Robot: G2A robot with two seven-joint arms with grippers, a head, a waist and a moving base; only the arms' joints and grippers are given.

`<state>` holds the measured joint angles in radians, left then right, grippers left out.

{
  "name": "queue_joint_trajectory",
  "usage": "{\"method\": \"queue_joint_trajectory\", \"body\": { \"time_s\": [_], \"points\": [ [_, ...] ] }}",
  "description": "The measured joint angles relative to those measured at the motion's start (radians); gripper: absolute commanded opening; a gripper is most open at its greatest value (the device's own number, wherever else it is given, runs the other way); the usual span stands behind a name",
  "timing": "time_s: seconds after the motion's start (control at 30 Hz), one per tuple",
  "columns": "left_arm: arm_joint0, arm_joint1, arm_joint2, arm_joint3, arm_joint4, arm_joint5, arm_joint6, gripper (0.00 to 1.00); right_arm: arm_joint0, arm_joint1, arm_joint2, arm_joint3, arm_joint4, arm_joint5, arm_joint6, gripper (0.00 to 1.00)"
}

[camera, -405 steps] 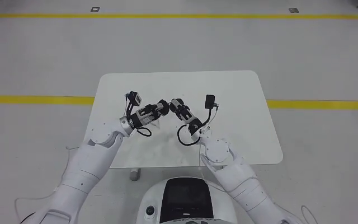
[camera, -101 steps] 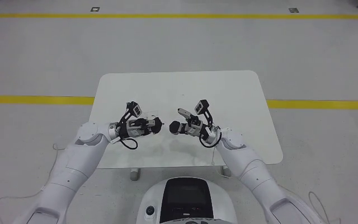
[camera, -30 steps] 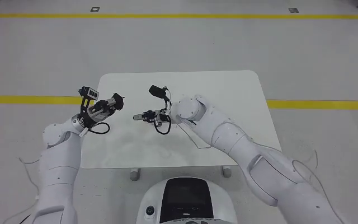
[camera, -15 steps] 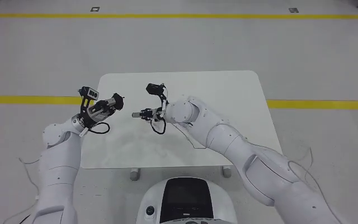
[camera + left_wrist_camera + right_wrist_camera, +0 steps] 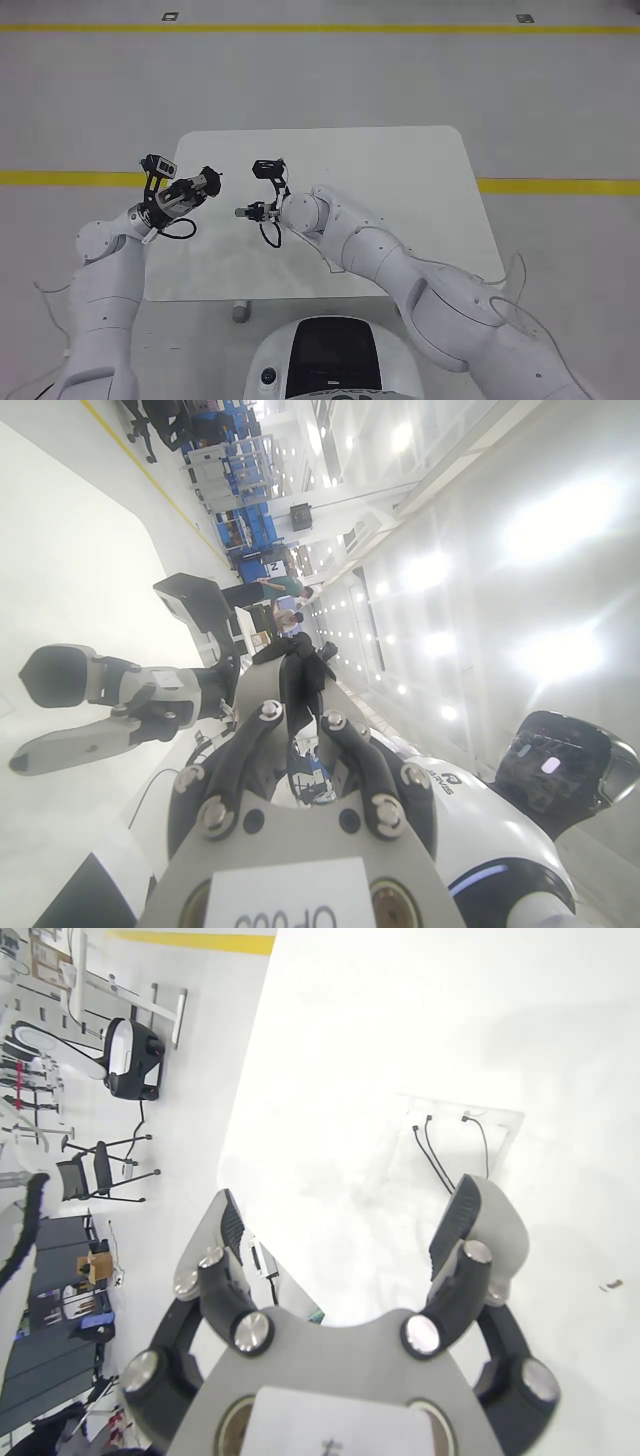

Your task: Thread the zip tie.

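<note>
Zip ties [image 5: 434, 1153] laid on counter [image 5: 420, 170], right claw [image 5: 350, 1200] held apart at 9 o'clock, left claw [image 5: 301, 657] pressed together at its 10 o'clock

Table [image 5: 420, 170] plain white, no pattern. Floor [image 5: 330, 80] pale grey, crossed by yellow stripes [image 5: 560, 186]. Zip ties [image 5: 433, 1159] solid black, heads included. Sheet [image 5: 505, 1123] under them clear, edges whitish. Right gripper [image 5: 347, 1193]: silver-grey finger shells, black ribbed pads [image 5: 457, 1215], black links, bright steel pins. Left gripper [image 5: 300, 655]: same light grey shells, black links, steel pins, black at the tip. Small dark fleck [image 5: 611, 1285] on the white tabletop. Background: black chair [image 5: 95, 1173], blue crates [image 5: 250, 525].
</note>
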<state>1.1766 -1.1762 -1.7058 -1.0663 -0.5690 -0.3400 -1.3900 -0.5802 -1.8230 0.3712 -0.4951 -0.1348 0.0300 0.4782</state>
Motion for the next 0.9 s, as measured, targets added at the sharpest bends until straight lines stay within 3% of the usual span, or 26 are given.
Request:
{"method": "queue_joint_trajectory", "body": {
  "time_s": [0.13,0.33,0.37,0.4,0.43,0.63,0.9],
  "points": [
    [0.000,0.000,0.000,0.000,0.000,0.000,0.000,0.00,-0.005,0.001,-0.002,-0.007,-0.016,0.011,-0.012,1.00],
    [0.000,0.000,0.000,0.000,0.000,0.000,0.000,0.00,-0.008,-0.005,-0.026,-0.051,-0.142,0.118,-0.045,1.00],
    [0.000,0.000,0.000,0.000,0.000,0.000,0.000,0.00,-0.010,-0.008,-0.027,-0.052,-0.153,0.123,-0.048,0.43],
    [0.000,0.000,0.000,0.000,0.000,0.000,0.000,0.00,-0.011,-0.012,-0.030,-0.049,-0.167,0.128,-0.050,0.16],
    [0.000,0.000,0.000,0.000,0.000,0.000,0.000,0.00,-0.013,-0.015,-0.032,-0.046,-0.178,0.131,-0.054,0.00],
    [0.000,0.000,0.000,0.000,0.000,0.000,0.000,0.00,-0.030,-0.039,-0.021,0.004,-0.196,0.108,-0.112,0.00],
    [0.000,0.000,0.000,0.000,0.000,0.000,0.000,0.00,-0.031,-0.041,-0.019,0.012,-0.196,0.101,-0.123,0.00]
  ]
}}
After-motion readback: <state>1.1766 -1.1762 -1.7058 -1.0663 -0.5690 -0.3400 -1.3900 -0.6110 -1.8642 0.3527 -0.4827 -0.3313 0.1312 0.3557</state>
